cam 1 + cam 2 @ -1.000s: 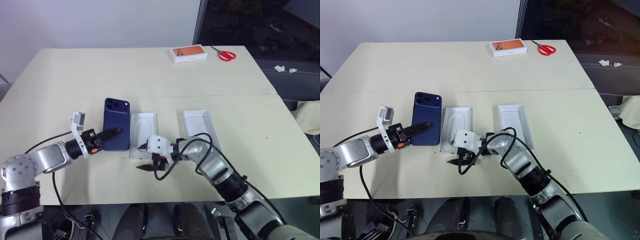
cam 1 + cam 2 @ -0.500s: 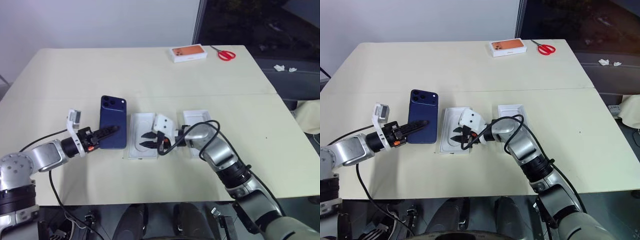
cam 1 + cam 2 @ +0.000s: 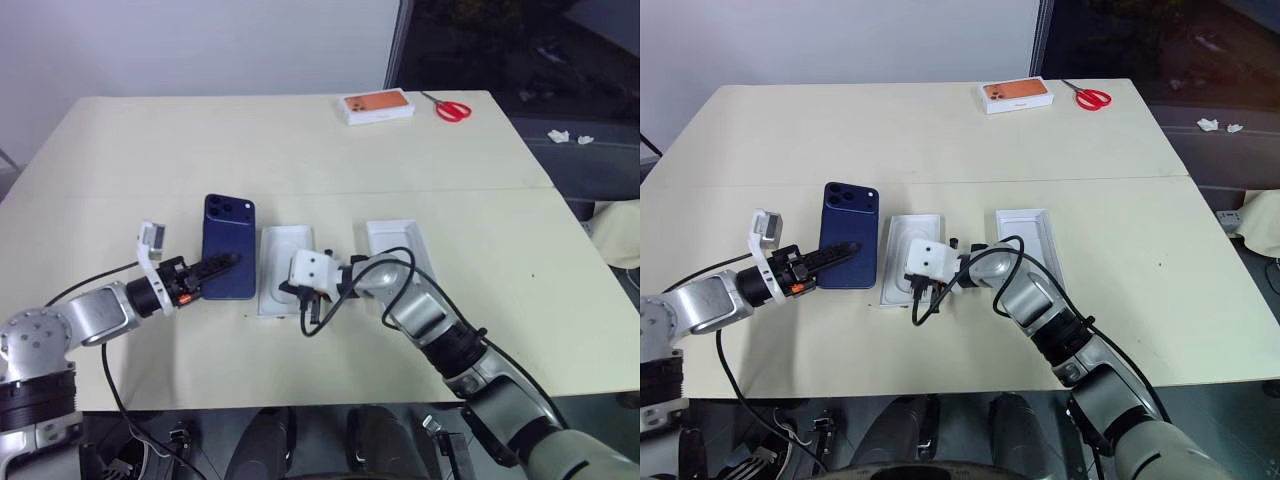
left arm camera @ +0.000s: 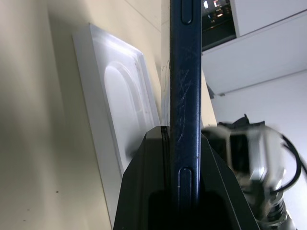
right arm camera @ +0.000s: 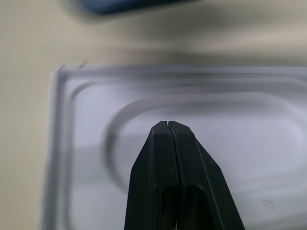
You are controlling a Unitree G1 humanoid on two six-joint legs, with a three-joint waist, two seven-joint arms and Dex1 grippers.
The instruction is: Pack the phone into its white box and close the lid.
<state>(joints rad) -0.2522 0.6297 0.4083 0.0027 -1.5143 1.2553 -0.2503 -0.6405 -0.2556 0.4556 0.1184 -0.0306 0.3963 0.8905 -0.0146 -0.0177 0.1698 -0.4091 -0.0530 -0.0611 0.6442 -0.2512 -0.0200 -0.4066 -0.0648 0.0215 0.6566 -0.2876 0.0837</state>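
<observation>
Black fingers of the right pincer (image 5: 169, 125) are pressed flat together with nothing between them, poised over the oval recess of a shallow white moulded insert tray (image 3: 285, 268), which holds nothing. At nine o'clock from that tray, the left pincer (image 3: 226, 262) is clamped on the near end of the slim dark blue smartphone (image 3: 229, 260), glossy back up, its camera cluster at the far corner; the left wrist view shows the phone's thin edge (image 4: 186, 86) squeezed between the two fingers. The phone is held just beside the insert tray, in the air several centimetres above the pale cream bench (image 3: 200, 150). At three o'clock from the insert tray, beyond the right arm, lies a shallow white rectangular carton shell (image 3: 399, 245), open side up and empty; its inside looks plain white. Well apart, toward twelve o'clock near the bench's far edge, rests a closed white box with an orange top (image 3: 378, 106), and red-handled scissors (image 3: 450, 108) lie just at its three o'clock.
</observation>
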